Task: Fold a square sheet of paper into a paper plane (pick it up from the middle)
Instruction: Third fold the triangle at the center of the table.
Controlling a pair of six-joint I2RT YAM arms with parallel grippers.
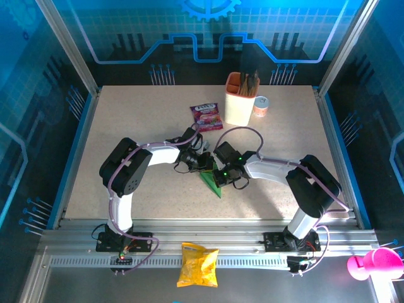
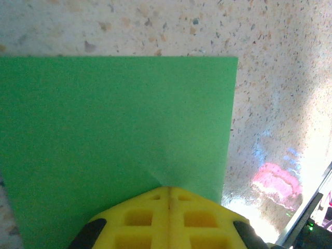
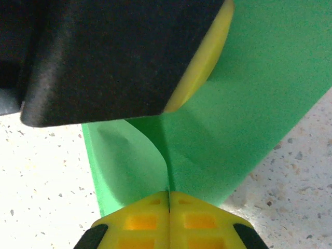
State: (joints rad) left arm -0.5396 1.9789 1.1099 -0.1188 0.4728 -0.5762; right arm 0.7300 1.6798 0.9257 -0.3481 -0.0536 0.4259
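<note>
The square sheet of paper (image 1: 211, 182) is bright green and lies as a pointed shape between my two grippers on the middle of the table. In the left wrist view the sheet (image 2: 114, 135) spreads flat beyond the left gripper (image 2: 169, 190), whose yellow fingers are shut together on its near edge. In the right wrist view the right gripper (image 3: 168, 194) is shut on a curved fold of the sheet (image 3: 244, 114). One yellow finger (image 3: 205, 57) of the left gripper presses the paper from above there. From above, the left gripper (image 1: 201, 161) and right gripper (image 1: 218, 170) almost touch.
A purple snack sachet (image 1: 206, 116) lies behind the grippers. A cream holder (image 1: 240, 101) and a small can (image 1: 261, 106) stand at the back. A yellow crisp bag (image 1: 197, 265) lies on the front rail, and a pink object (image 1: 372, 264) sits at the lower right.
</note>
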